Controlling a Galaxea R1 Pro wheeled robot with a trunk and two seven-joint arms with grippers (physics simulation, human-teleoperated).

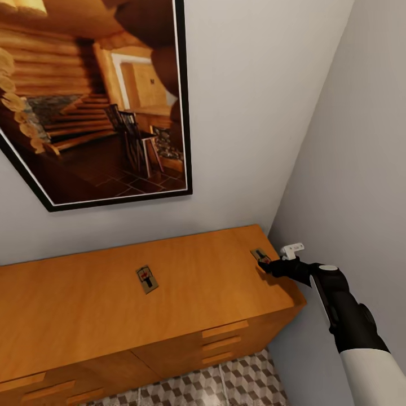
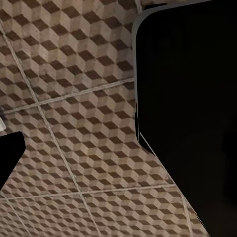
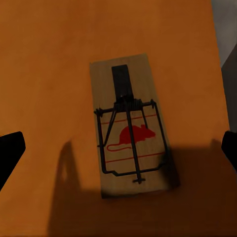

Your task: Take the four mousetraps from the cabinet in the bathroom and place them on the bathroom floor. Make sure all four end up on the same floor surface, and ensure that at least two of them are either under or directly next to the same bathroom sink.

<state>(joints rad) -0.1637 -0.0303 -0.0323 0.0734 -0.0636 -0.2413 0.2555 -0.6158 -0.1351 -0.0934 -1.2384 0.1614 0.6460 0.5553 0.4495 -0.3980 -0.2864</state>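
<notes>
Two mousetraps lie flat on the orange wooden top of the cabinet [image 1: 197, 282], which stands against the pale wall below a large framed picture [image 1: 96, 101] of a log-cabin room. One mousetrap [image 1: 146, 278] sits near the middle of the cabinet top; the other mousetrap [image 1: 260, 255] lies close to the cabinet's right end, near the corner where the two walls meet.

The right hand [image 1: 269, 265] reaches over that right end from the black forearm, its tip just at the far trap — from the head camera the fingers are too small and dark to read. The right wrist camera supplies what that view lacks: the same trap [image 3: 132, 126] seen from above, a pale wooden board with dark wire, a black tab and a red mouse printed on it, resting on the cabinet top. The two dark fingertips [image 3: 10, 153] show at opposite edges of the picture, spread wide apart with the trap between them and clear of both — nothing is gripped.

Below the cabinet's drawer fronts, a strip of the bathroom floor [image 1: 225, 383] shows its cube pattern. The left wrist camera looks down on the same floor [image 2: 74, 113], with a dark black shape beside it; whether the left hand is apart or together cannot be told.
</notes>
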